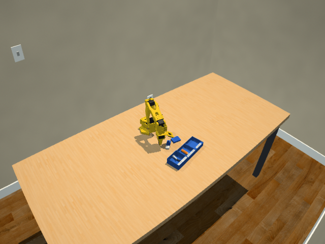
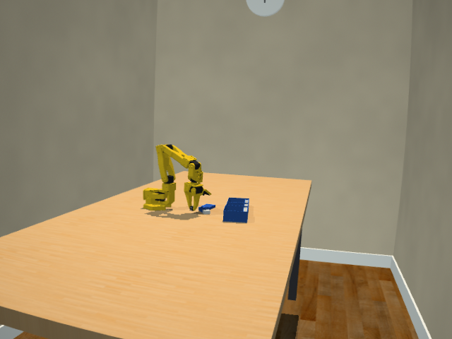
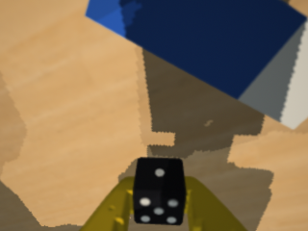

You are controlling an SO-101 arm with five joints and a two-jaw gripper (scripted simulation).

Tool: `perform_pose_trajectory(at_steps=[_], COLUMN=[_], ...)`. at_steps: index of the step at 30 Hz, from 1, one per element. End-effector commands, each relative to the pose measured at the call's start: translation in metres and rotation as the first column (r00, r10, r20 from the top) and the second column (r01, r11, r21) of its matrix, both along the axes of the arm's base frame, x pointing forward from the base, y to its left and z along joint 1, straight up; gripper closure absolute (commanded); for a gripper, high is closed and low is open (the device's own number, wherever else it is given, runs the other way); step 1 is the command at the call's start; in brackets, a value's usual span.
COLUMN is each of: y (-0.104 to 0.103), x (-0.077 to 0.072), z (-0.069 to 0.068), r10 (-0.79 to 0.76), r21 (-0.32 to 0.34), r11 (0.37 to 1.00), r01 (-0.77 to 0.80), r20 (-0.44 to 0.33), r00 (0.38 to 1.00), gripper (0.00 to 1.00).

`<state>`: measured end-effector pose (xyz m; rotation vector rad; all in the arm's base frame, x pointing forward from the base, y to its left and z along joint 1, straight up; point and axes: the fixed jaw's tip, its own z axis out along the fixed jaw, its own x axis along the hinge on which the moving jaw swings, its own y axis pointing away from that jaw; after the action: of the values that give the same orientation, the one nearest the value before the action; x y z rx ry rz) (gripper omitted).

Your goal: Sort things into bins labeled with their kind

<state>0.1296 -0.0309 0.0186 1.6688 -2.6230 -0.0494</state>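
My gripper [image 3: 159,214] is shut on a small black die with white pips [image 3: 159,192] and holds it low over the table. In the top view the gripper [image 1: 160,143] points down just in front of the arm's base. A blue block with a white end [image 1: 168,144] lies right beside it and fills the top of the wrist view [image 3: 217,43]. A flat blue thing [image 1: 175,139] lies a little further on. The blue row of three labelled bins [image 1: 183,153] stands to the right. Its near bin holds a silver thing [image 1: 175,157], and its middle bin holds an orange thing [image 1: 184,151]. The labels are too small to read.
The far bin [image 1: 194,143] looks empty. The arm's yellow base [image 1: 145,126] stands behind the gripper. In the exterior view the bins [image 2: 236,210] stand right of the gripper [image 2: 191,207], with the blue things [image 2: 207,207] between them.
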Motion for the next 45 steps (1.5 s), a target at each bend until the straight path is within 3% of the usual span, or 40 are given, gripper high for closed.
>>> perform_pose_trajectory(at_steps=[1,11,23,45], y=[-0.004,-0.004,-0.003,0.034], x=[0.009,0.008,0.009,0.040], z=[0.020,0.037,0.040,0.046], r10=[-0.017,-0.017,-0.024,-0.191], r21=[-0.011,-0.012,-0.012,-0.004], r11=[1.000,1.000,1.000,0.981], r01=[0.018,0.018,0.024,0.192], r20=[0.053,0.053,0.054,0.075], r00=[0.998,0.998,0.998,0.979], gripper=[1.00,1.00,1.00,1.00])
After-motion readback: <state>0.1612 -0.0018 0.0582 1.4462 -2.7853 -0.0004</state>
